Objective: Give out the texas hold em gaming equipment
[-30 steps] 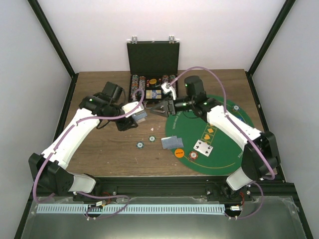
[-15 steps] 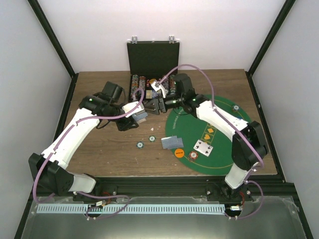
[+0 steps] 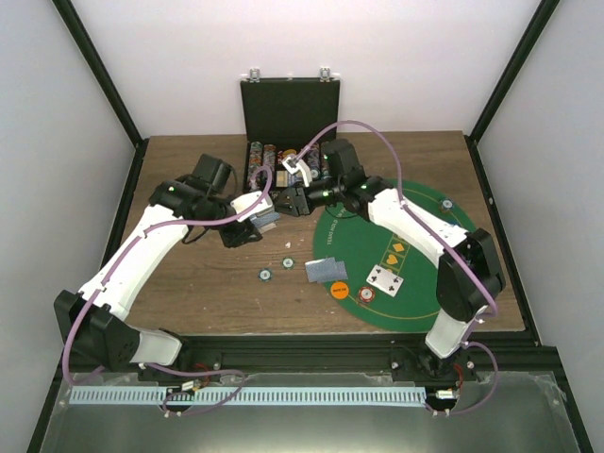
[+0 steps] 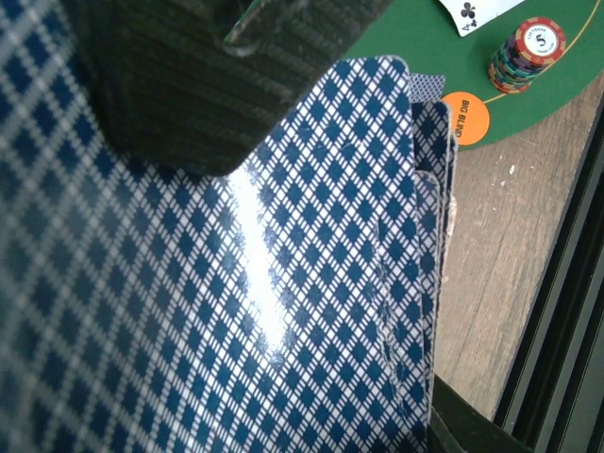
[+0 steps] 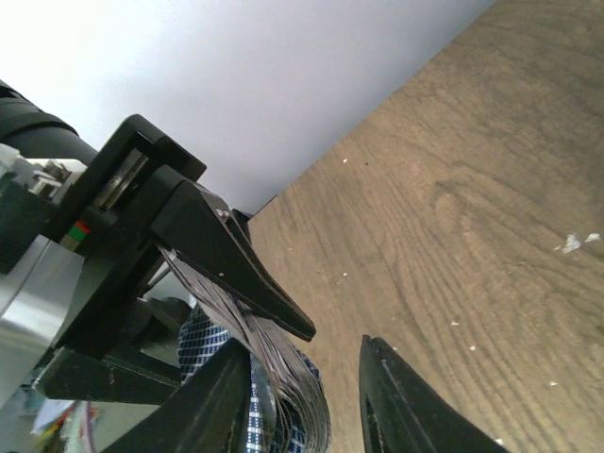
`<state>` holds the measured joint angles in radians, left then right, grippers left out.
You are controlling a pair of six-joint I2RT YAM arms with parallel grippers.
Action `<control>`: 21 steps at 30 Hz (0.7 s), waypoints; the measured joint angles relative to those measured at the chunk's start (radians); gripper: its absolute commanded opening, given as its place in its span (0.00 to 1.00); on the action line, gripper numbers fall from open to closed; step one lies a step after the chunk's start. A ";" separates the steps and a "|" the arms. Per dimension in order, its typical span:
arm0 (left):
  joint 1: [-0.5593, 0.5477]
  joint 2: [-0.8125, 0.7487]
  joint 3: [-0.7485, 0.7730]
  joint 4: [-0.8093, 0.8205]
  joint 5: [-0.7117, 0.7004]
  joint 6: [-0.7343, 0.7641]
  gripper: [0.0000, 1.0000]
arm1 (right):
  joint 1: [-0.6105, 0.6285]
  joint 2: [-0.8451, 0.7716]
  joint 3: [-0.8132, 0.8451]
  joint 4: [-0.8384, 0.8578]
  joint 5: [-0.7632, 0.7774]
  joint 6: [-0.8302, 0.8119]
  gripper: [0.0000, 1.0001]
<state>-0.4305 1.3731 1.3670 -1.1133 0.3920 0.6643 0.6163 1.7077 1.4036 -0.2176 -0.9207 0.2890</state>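
Observation:
My left gripper [image 3: 257,218] is shut on a deck of blue-checked playing cards [image 3: 268,221] above the wood, left of the green mat [image 3: 425,274]. In the left wrist view the card backs [image 4: 236,283] fill the frame under one black finger [image 4: 189,94]. My right gripper [image 3: 287,201] has reached the deck from the right. In the right wrist view its jaws [image 5: 311,396] straddle the fanned edge of the deck [image 5: 283,377]. The cards lie against the left finger and a gap shows before the right one. The left arm's finger [image 5: 226,264] presses on the deck.
The black case [image 3: 289,109] stands open at the back with chips in its tray. Two teal chips [image 3: 266,275] and a few face-down cards [image 3: 327,270] lie on the wood. An orange button [image 3: 340,291], a chip stack [image 3: 366,295] and face-up cards [image 3: 384,279] lie by the mat's near edge.
The right gripper has moved left from the mat's edge to the deck held by the left gripper, and its jaws have narrowed around the deck's edge. The left arm has stayed put.

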 measured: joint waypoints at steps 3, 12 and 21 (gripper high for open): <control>0.001 0.000 0.000 0.004 -0.009 -0.003 0.40 | 0.002 -0.004 0.010 -0.033 0.026 -0.018 0.25; 0.001 0.000 0.000 0.005 -0.014 -0.004 0.40 | 0.002 -0.037 0.017 -0.106 0.083 -0.046 0.13; 0.001 0.000 0.000 0.005 -0.023 -0.006 0.40 | 0.002 -0.042 0.051 -0.163 0.101 -0.064 0.01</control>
<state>-0.4297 1.3731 1.3670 -1.1084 0.3695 0.6582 0.6186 1.6653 1.4548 -0.3809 -0.8196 0.2245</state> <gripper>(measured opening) 0.400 0.014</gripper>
